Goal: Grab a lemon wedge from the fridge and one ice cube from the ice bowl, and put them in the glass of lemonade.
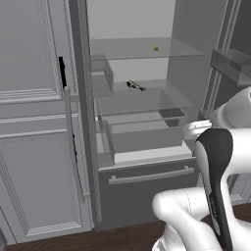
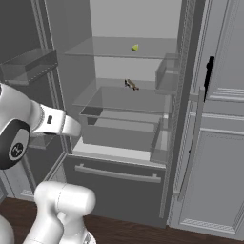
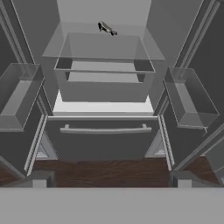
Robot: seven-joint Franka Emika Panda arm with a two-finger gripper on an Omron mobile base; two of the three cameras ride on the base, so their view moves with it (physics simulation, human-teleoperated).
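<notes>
The fridge (image 1: 147, 193) (image 2: 114, 190) (image 3: 105, 140) stands open in front of me, its clear shelves and bins exposed. A tiny yellow lemon wedge (image 1: 156, 48) (image 2: 135, 47) lies on the upper glass shelf, towards the back. My gripper (image 3: 111, 181) is open, with nothing between its fingertips (image 3: 39, 179). It faces the fridge's lower drawer from outside, well below and in front of the wedge. The glass of lemonade and the ice bowl are out of view.
A dark elongated item (image 1: 135, 86) (image 2: 130, 85) (image 3: 106, 29) lies on the middle shelf. Below it sits a clear crisper drawer (image 1: 144, 132) (image 2: 119, 131). Clear door bins (image 3: 17, 96) (image 3: 190, 98) flank the opening. Light grey panelled cabinets (image 1: 29, 147) (image 2: 219, 143) stand beside the fridge.
</notes>
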